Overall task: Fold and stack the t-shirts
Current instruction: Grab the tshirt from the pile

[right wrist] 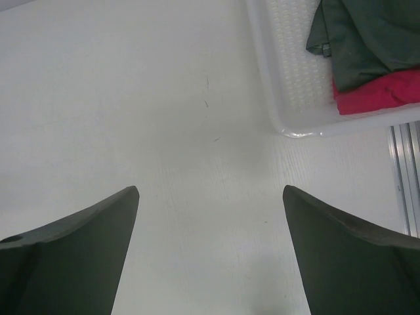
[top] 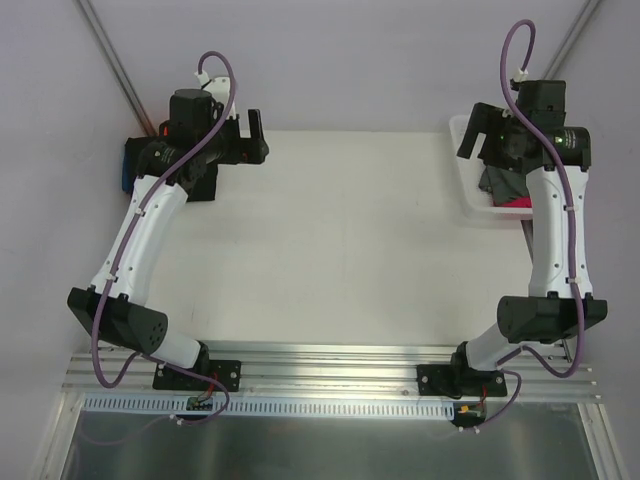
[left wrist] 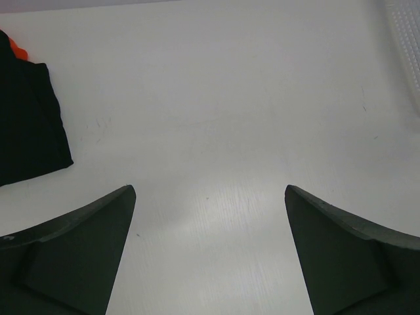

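Observation:
A dark grey t-shirt (right wrist: pixel 367 39) lies crumpled on a magenta-pink t-shirt (right wrist: pixel 380 92) in a white lattice basket (right wrist: pixel 282 79) at the far right; both show in the top view, grey (top: pixel 497 182) and pink (top: pixel 515 203). A folded black t-shirt (left wrist: pixel 29 125) with an orange edge (left wrist: pixel 16 47) behind it lies at the far left. A blue t-shirt (top: pixel 128 165) shows beside the left arm. My left gripper (left wrist: pixel 210 190) is open and empty over bare table, right of the black shirt. My right gripper (right wrist: pixel 210 190) is open and empty, just left of the basket.
The white table (top: pixel 340 240) spreads between the two arms. The basket (top: pixel 465 170) sits at its far right edge, and its corner shows in the left wrist view (left wrist: pixel 407 33). An aluminium rail (right wrist: pixel 403 170) runs beside the basket. Grey walls stand behind.

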`<move>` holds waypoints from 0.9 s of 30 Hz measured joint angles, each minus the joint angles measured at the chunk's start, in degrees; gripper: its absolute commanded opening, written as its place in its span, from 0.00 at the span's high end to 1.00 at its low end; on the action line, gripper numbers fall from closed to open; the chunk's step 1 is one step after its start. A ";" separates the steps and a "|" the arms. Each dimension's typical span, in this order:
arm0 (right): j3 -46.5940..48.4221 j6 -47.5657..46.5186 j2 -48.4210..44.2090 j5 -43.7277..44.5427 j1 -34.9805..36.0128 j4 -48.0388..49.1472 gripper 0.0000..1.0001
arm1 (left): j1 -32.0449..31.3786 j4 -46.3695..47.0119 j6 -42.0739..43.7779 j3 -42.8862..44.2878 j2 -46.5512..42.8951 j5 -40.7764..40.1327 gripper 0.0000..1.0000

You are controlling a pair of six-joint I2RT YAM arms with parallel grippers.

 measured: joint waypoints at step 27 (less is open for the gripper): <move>0.44 -15.04 10.25 3.17 -4.63 9.14 0.08 | 0.02 0.22 -0.72 1.97 0.63 -1.97 0.01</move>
